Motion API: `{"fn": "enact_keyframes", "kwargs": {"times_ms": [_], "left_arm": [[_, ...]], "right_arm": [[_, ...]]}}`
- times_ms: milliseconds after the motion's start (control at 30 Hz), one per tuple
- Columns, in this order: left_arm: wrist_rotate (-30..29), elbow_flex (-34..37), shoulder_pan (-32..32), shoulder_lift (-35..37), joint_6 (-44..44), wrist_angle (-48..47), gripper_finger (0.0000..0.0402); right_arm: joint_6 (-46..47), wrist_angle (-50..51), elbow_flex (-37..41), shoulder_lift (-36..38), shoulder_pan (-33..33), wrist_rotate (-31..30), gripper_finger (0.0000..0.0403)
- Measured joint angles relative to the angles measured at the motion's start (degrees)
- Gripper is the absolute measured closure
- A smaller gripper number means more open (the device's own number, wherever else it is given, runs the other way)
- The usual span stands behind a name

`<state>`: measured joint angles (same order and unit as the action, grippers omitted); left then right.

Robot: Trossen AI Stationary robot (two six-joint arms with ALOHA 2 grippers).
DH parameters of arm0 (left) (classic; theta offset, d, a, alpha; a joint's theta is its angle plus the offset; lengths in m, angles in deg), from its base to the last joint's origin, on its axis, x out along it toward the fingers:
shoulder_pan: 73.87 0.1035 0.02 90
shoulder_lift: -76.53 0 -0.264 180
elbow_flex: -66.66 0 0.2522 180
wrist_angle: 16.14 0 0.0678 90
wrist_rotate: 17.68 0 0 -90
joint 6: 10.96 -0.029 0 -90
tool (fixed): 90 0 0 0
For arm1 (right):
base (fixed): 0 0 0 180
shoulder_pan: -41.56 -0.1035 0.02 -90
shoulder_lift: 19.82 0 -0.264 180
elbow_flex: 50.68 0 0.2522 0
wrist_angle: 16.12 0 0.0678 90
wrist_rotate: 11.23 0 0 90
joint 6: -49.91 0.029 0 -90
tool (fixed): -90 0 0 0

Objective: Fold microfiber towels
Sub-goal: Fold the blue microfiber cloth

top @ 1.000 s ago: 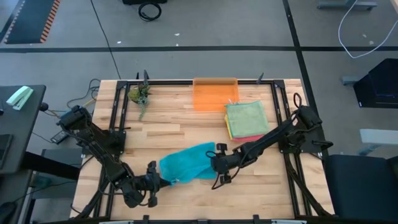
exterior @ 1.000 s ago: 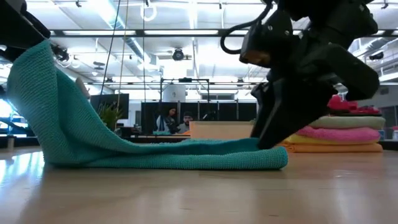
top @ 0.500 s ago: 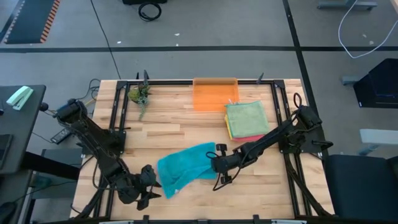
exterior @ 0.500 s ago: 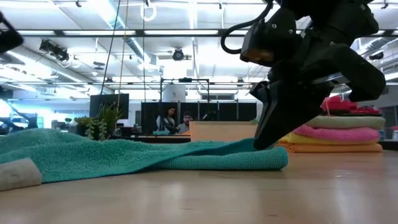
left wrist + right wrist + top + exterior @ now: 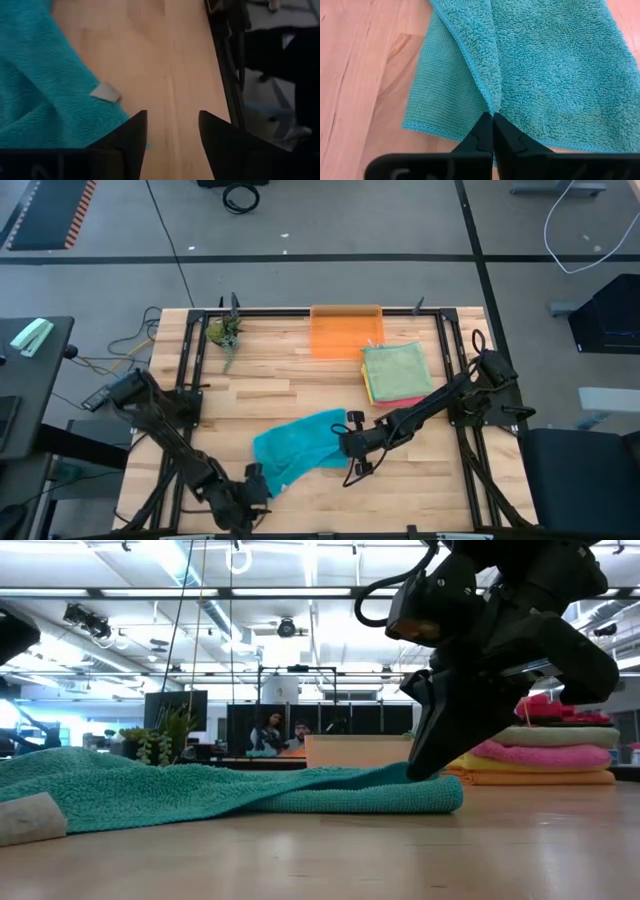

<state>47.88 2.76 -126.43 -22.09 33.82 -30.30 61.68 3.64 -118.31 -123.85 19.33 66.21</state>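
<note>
A teal microfiber towel (image 5: 297,444) lies crumpled on the wooden table near its front, with a white tag (image 5: 106,93) at its near left corner. My right gripper (image 5: 346,442) is shut on the towel's right end. It also shows in the low view (image 5: 425,768). My left gripper (image 5: 250,486) is open and empty by the table's near edge, just beside the towel's near left corner. In the left wrist view (image 5: 171,120) its fingers stand over bare wood next to the towel (image 5: 45,85). My right gripper pinches the towel's right end (image 5: 491,111) between its two shut fingers, where the hem of the fluffy upper layer crosses the ribbed lower layer. The fingers slant down from the table's right. The towel lies slack on the table, its right end (image 5: 430,795) folded flat.
A stack of folded towels (image 5: 395,372), green on top over pink and yellow, lies at the back right. A translucent orange bin (image 5: 346,330) stands at the far edge, and a small plant (image 5: 224,332) at the far left. Bare wood lies left of the towel.
My left gripper has let go of the towel's left end, which it held high a second ago. That end has fallen flat onto the table, tag showing. The gripper has drawn back toward the near edge. My right gripper, part open before, has shut on the towel's right end.
</note>
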Motion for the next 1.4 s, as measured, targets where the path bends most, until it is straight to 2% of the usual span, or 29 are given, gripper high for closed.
{"fn": "enact_keyframes", "kwargs": {"times_ms": [200,467,633,767,933,1000,1233,1400], "left_arm": [[0.5,-3.3,0.0,-3.9,-0.5,-7.8,0.0219],[-0.4,-3.5,0.4,-6.1,-0.5,-8.1,0.02],[-1.7,-3.8,1.1,-9.0,0.7,-7.2,0.0205],[-0.8,-3.8,1.7,-9.5,1.0,-8.1,0.0246],[-0.1,-3.8,2.3,-9.4,3.0,-11.0,0.0358],[0.1,-3.8,2.6,-9.3,3.1,-10.9,0.0387],[1.8,-5.4,2.1,-2.4,-2.7,-13.8,0.0394],[-5.1,-6.9,1.0,5.8,-6.9,-15.0,0.0391]], "right_arm": [[0.0,-0.1,0.0,0.0,0.0,0.2,0.0399],[0.2,0.0,0.0,0.0,0.0,1.1,0.0399],[0.2,0.0,0.0,0.0,0.0,1.2,0.0399],[0.2,0.0,0.0,0.0,0.0,1.4,0.0399],[0.2,0.1,0.0,0.0,0.0,1.5,0.0399],[0.2,0.1,0.0,0.0,0.0,2.1,0.0399],[2.0,3.5,0.0,5.4,-2.1,4.5,0.0399],[0.9,3.5,0.0,13.8,-5.2,3.1,0.0399]]}}
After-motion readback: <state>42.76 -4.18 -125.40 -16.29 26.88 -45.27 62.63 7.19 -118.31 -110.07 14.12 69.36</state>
